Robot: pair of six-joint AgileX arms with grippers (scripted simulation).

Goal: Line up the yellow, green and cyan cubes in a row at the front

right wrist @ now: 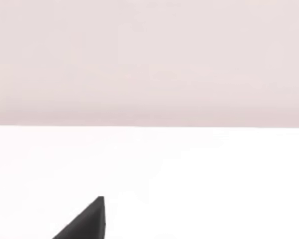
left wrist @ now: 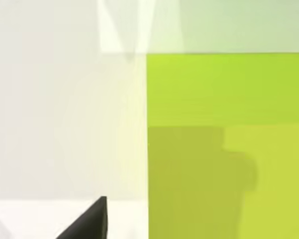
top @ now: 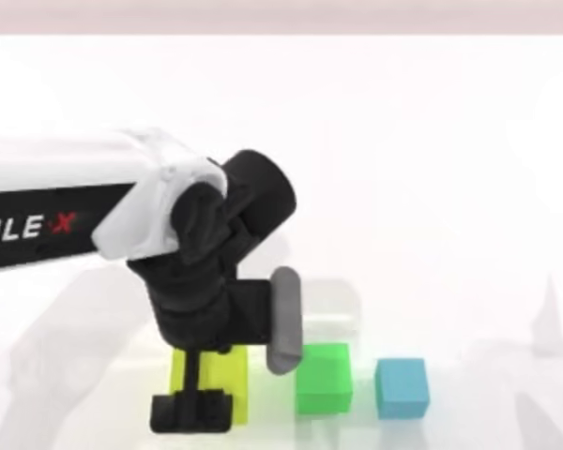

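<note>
Yellow cube (top: 236,380): rigid, light, matte; grip opposite flat sides.
Left gripper (top: 191,411): over it; fingers' state unclear.

Only the desk (top: 469,187) counts here, and it fills the top view: a plain white surface, smooth and unmarked across its middle and right side. Along the far edge runs a pale pinkish wall (top: 357,14), a thin band at the top of the overhead view. Faint grey shadows spread over the desk on the left and toward the front right, soft-edged and patchy. From the right wrist view, the same white desk (right wrist: 189,179) meets the same pinkish wall (right wrist: 149,59) in a straight line. The left wrist view gives a stretch of bare pale desk (left wrist: 55,124) too.
</note>
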